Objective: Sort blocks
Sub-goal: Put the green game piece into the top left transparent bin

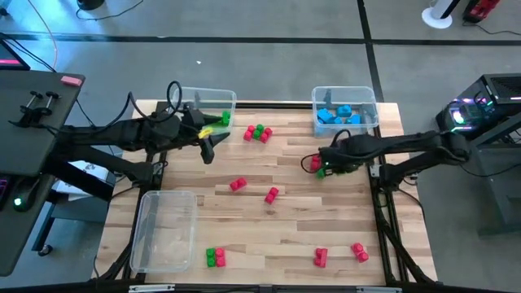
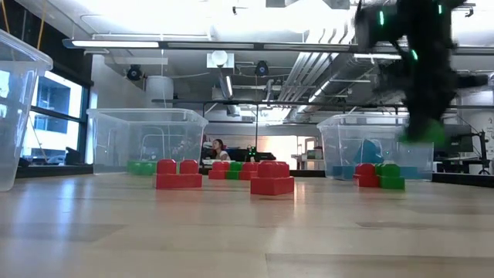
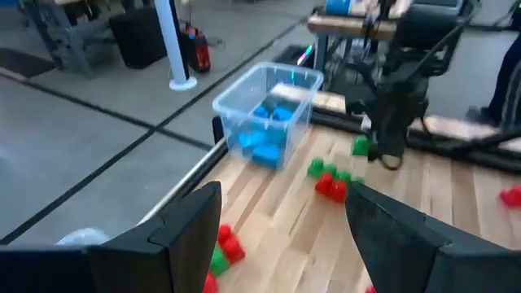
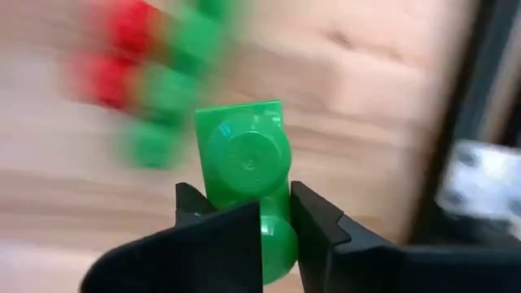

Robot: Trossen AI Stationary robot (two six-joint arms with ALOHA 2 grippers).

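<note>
The right pincer point(image 4: 248, 220) is clamped on a green block point(image 4: 244, 159), lifted just above the red and green cluster point(image 1: 317, 165) (presumably to carry it off for sorting). The left pincer point(image 3: 281, 220) waits spread and empty beside the far bin point(image 1: 205, 102) on the counter point(image 1: 269, 236).

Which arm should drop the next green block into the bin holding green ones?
The right. Its gripper already clamps a green block, though that bin is across the table. The left gripper is beside the bin but open and empty.
</note>
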